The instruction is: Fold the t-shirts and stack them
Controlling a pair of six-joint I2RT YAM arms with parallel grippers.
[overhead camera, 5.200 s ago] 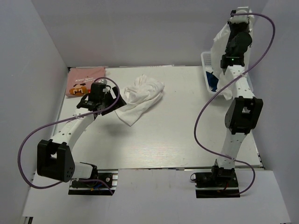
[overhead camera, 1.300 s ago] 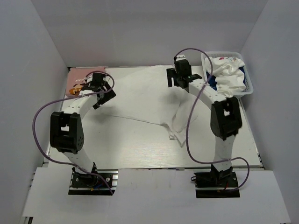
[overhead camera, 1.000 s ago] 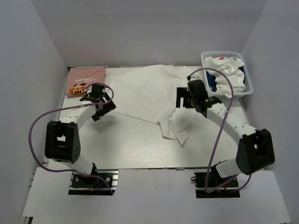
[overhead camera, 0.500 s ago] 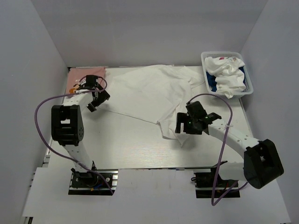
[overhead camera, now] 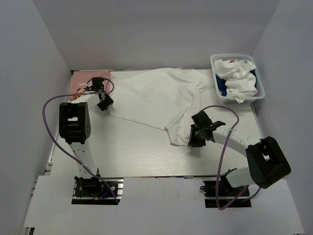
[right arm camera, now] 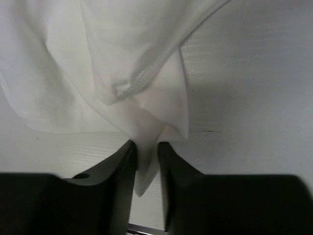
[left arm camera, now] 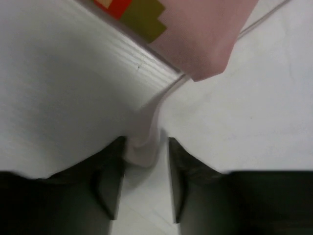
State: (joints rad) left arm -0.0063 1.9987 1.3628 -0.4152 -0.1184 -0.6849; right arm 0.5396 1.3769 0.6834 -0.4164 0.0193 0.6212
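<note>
White t-shirt (overhead camera: 156, 100) — between the fingers of both end effectors (left arm camera: 144, 152) (right arm camera: 145, 152).

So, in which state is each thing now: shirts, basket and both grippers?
White t-shirt: spread mostly flat, near corner bunched.
Pink t-shirt: folded, lying flat.
Basket: holds crumpled shirts.
Left gripper: closing on white t-shirt.
Right gripper: shut on white t-shirt.

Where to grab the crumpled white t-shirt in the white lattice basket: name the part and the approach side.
Probably pinch the crumpled white t-shirt at a raised fold near its middle, coming straight down from above. It lies heaped in the white plastic lattice basket, whose walls block the sides, and its ridges suit a claw.
</note>
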